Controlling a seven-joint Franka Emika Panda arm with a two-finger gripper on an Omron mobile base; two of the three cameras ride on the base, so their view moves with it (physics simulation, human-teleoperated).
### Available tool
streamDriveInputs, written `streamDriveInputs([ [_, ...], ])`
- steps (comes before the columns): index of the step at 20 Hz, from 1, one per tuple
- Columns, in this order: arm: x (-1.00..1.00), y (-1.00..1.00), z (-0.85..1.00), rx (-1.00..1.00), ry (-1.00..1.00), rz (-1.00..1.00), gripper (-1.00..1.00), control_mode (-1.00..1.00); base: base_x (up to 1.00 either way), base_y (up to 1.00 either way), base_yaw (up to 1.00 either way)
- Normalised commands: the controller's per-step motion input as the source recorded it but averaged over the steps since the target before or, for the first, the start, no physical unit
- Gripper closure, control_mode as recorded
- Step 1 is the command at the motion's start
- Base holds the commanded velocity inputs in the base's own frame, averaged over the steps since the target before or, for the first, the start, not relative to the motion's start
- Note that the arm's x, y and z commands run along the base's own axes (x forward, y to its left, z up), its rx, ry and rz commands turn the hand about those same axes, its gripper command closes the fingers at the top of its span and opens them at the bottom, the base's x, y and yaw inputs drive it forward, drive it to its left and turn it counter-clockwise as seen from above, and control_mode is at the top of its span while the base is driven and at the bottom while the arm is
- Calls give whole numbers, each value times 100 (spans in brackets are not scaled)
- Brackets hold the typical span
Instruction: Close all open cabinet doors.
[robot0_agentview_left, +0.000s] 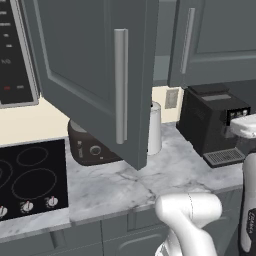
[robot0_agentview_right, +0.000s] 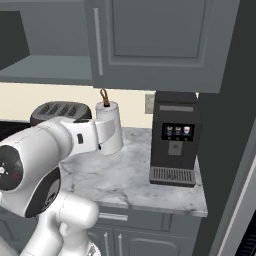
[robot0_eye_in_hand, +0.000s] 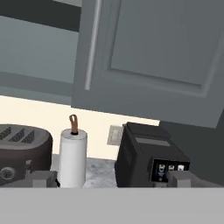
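door: tall dark grey open cabinet door (robot0_agentview_left: 95, 70) with silver bar handle swung out over marble counter (robot0_agentview_left: 150, 175), left of black coffee machine (robot0_agentview_left: 212, 122) | gripper (robot0_eye_in_hand: 109, 179): jaws spread wide, empty | risk: a swing could clip white paper-towel roll (robot0_agentview_left: 155, 127) behind door

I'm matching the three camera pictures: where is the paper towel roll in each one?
Left base view: paper towel roll at centre, partly hidden behind the open cabinet door.
Right base view: centre-left, behind the arm.
Hand view: lower left.
Shared landmark: the black coffee machine to its right.
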Motion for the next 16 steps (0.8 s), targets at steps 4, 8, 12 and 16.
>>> streamDriveInputs([
  [4,-32,-1,-23,-3,4,0,-100,-100,0,0,0],
  [8,-3,0,-5,-1,0,0,-100,-100,0,0,0],
  [12,-51,8,0,0,-10,0,-100,-100,0,0,0],
  [16,-62,44,0,-3,-13,0,-100,-100,0,0,0],
])
